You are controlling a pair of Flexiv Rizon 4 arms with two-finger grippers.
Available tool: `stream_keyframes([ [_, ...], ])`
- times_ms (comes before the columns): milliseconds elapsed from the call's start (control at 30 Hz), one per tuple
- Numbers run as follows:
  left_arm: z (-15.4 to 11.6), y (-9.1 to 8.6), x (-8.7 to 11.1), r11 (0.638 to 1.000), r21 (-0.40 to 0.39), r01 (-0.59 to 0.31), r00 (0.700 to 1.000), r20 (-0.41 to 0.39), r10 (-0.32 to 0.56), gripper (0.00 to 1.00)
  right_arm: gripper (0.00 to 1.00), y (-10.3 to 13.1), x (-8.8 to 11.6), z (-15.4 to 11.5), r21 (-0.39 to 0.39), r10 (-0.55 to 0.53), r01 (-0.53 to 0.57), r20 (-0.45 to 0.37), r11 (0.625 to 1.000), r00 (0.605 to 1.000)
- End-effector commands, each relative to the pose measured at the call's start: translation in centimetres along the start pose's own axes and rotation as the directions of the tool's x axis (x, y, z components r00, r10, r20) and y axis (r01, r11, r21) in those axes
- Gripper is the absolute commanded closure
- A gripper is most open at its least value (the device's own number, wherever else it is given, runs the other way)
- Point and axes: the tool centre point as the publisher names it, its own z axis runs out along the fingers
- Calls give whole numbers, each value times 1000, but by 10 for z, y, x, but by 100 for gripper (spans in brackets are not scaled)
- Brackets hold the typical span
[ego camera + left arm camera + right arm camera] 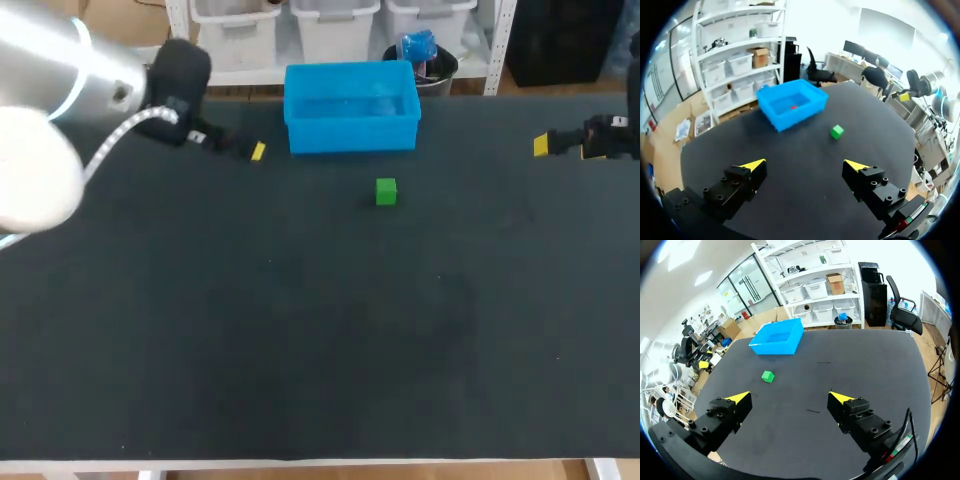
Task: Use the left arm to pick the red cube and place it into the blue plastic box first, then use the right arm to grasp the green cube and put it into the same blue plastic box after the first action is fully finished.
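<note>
The blue plastic box (351,107) stands at the table's far middle; in the left wrist view a small red cube (793,107) lies inside the box (790,103). The green cube (386,191) sits on the black table just in front of the box, also seen as the green cube (837,131) and the green cube (768,376). My left gripper (250,150) hangs open and empty left of the box, its tips (805,164) wide apart. My right gripper (548,144) is at the far right, open and empty (789,397), with the box (777,337) to its left.
The black table top (300,330) stretches wide in front of the cube. My left arm's large silver link (60,110) fills the upper left corner of the head view.
</note>
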Motion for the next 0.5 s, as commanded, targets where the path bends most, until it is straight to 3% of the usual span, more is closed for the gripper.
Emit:
stream_keyframes([
  [33, -52, -1, 32, 1000, 7, 8, 995, 102, -9, 0, 0, 0, 0, 1, 2, 0, 0, -1, 1000, 1000],
  [500, -52, -2, 33, 999, 51, -4, 999, 44, 2, 0, 0, 0, 0, 1, 2, 0, 0, -1, 1000, 1000],
])
